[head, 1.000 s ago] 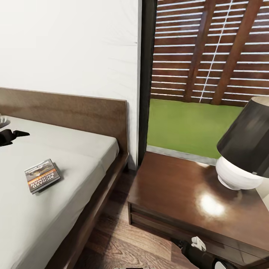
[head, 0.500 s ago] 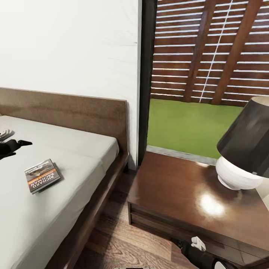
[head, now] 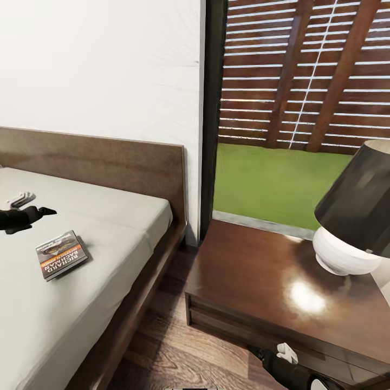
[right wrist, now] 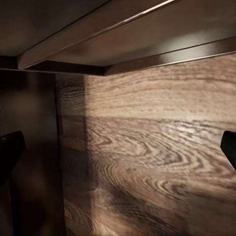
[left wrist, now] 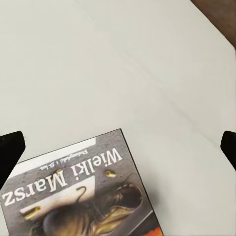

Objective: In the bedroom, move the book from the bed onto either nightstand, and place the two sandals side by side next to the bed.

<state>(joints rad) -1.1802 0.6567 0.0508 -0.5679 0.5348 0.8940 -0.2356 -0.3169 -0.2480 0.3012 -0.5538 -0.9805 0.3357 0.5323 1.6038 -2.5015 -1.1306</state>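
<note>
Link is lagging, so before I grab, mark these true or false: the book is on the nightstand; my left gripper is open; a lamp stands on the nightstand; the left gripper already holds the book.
1. The book is on the nightstand: false, it lies flat on the bed.
2. The left gripper is open: true.
3. A lamp stands on the nightstand: true.
4. The left gripper holds the book: false, its fingers are spread apart, off the cover.

White wall (head: 103, 65), wood-plank floor (head: 179, 357), window (head: 303, 108), lamp (head: 355, 216)
</note>
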